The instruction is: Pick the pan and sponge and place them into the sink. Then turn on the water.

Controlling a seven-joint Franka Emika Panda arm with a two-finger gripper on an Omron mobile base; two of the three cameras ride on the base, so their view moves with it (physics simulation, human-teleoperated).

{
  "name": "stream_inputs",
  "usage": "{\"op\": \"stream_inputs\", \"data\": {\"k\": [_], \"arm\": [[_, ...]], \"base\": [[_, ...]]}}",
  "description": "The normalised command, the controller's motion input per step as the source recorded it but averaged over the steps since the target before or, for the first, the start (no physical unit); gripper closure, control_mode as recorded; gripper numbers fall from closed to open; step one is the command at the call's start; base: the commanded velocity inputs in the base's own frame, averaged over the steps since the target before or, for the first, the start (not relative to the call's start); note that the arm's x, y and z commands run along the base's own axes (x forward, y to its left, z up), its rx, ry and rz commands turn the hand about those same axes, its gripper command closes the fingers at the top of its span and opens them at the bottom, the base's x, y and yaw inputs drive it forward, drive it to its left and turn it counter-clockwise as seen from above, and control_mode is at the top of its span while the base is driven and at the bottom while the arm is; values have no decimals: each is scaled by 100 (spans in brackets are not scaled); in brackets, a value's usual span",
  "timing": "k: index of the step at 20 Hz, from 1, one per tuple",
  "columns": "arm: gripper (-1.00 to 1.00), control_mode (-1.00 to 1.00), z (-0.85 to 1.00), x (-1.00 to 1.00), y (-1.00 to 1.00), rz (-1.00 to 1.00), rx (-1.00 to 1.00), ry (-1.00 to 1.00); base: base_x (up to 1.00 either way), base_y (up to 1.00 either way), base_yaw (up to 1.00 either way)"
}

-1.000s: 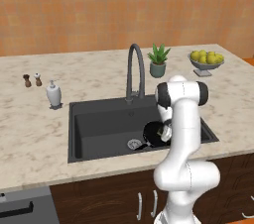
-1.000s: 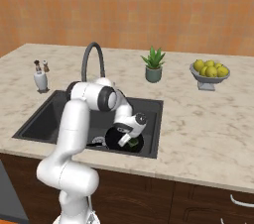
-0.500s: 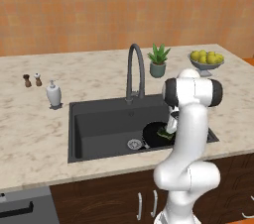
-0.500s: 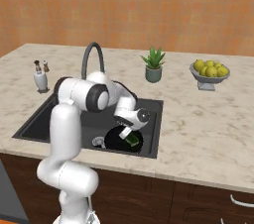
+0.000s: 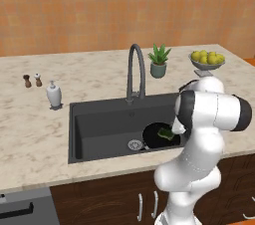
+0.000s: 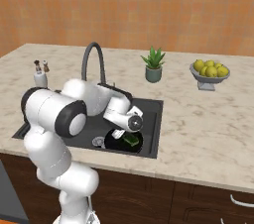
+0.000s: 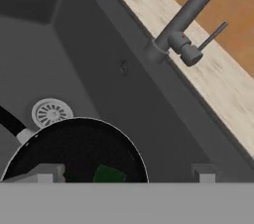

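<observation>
So we're pretty far in, by the look of it. The pan (image 5: pixel 158 136) sits on the floor of the sink (image 5: pixel 99 124), just right of the drain (image 5: pixel 135 144), and the sponge (image 5: pixel 165 133) lies inside the pan, green side up. Both pick-and-place bits look done to us.

The gripper (image 6: pixel 119 135) hangs just above the pan with its jaws spread wide and nothing between them; in the hand view we see the two fingertips (image 7: pixel 45 173) standing far apart over the pan's rim.

What's left is the water. No stream comes from the faucet (image 5: pixel 135 69) at the sink's back edge, and its lever (image 7: pixel 213 33) sticks out untouched, so we reckon the arm has to go up there next.

No brands, labels or writing we can read anywhere.
</observation>
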Motion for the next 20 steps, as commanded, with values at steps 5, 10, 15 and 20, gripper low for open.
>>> {"op": "stream_inputs", "data": {"k": [5,10,15,20], "arm": [[-100,-100,100,-12,-11,0,1,-11],[-100,-100,80,-20,-2,5,0,14],[-100,-100,57,-20,-6,0,18,1],[-100,-100,39,-6,-12,0,30,0]], "base": [[0,0,0],[0,0,0],[0,0,0],[0,0,0]]}}
